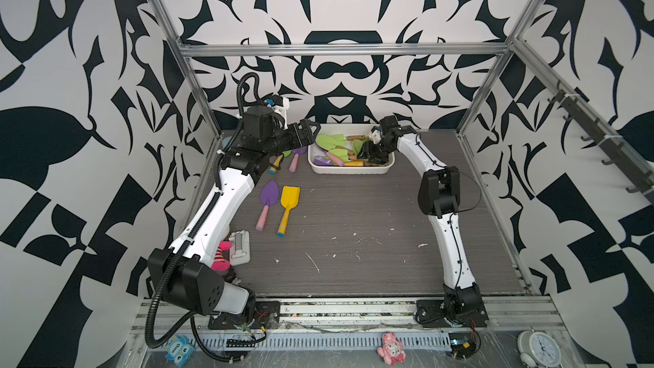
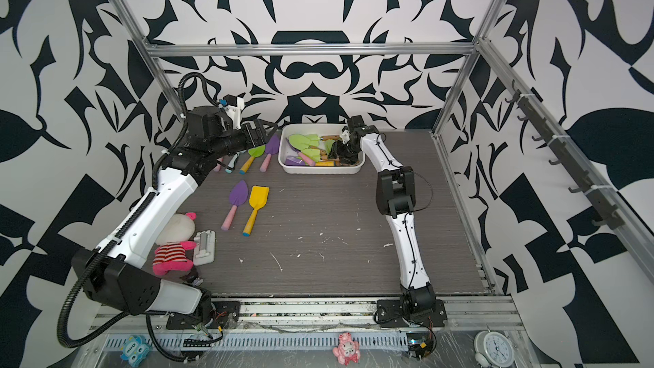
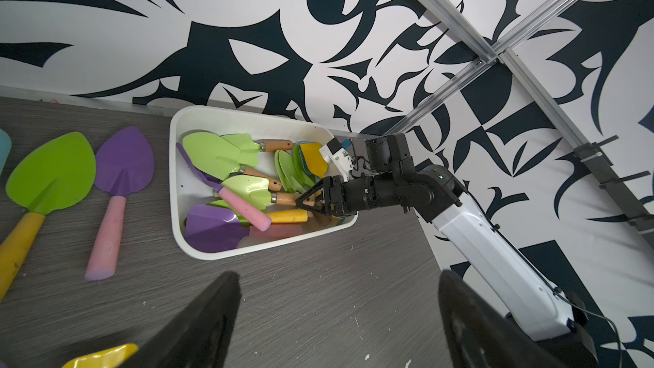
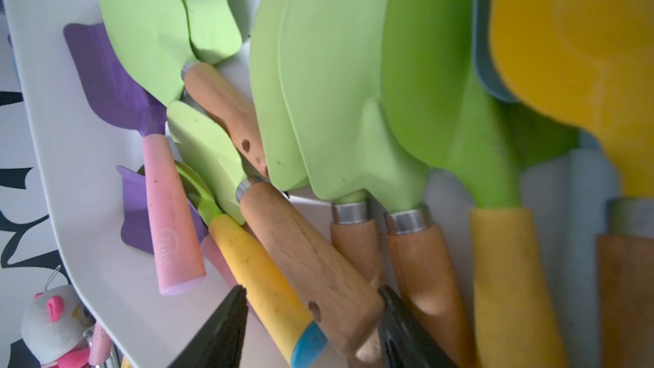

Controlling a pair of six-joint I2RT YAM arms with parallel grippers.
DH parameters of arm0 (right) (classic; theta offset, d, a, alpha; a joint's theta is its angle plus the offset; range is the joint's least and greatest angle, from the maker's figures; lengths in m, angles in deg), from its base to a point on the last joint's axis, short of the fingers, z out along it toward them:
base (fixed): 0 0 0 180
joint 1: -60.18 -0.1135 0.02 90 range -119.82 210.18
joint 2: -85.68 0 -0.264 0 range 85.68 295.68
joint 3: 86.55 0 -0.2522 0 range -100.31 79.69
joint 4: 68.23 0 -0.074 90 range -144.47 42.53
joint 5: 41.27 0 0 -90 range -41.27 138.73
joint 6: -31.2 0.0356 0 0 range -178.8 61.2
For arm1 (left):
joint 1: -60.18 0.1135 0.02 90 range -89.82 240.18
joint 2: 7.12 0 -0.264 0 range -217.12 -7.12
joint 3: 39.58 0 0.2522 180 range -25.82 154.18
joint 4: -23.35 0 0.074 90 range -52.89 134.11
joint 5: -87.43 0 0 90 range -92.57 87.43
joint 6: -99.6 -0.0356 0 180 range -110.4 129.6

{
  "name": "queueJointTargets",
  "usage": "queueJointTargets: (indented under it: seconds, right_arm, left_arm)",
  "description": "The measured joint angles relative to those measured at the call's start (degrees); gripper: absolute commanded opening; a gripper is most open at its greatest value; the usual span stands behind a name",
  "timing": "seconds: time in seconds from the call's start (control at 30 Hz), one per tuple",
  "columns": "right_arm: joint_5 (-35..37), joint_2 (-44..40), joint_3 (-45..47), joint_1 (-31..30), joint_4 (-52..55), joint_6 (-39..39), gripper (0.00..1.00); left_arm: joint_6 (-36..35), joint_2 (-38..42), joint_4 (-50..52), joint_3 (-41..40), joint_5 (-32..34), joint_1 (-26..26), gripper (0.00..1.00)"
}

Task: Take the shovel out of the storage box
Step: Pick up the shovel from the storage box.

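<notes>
The right gripper (image 3: pixel 311 201) dips into the storage box (image 1: pixel 348 170) at the end nearest its own arm, jaws parted around the handle of a wooden-handled shovel (image 4: pixel 308 260) lying in the box's pile (most handles point that way, likely why it enters there). Whether the jaws pinch it cannot be told. The left gripper (image 1: pixel 309 132) hovers wide open and empty beside the box's opposite end, probably waiting.
</notes>
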Motion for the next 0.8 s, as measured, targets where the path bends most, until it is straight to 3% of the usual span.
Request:
queueJointTargets:
  seconds: [0.17,0.8]
  right_arm:
    - [-1.90,0.26,0.02,0.11,-1.70,1.64,0.41]
    - [-6.56,1.29,-0.83,-0.79,-6.03,4.70,0.43]
  left_arm:
    - [0.00,0.00,0.11,0.00,0.00,0.00,0.90]
    - [1.05,-1.95,-0.48,-2.10,-1.57,-0.04,0.89]
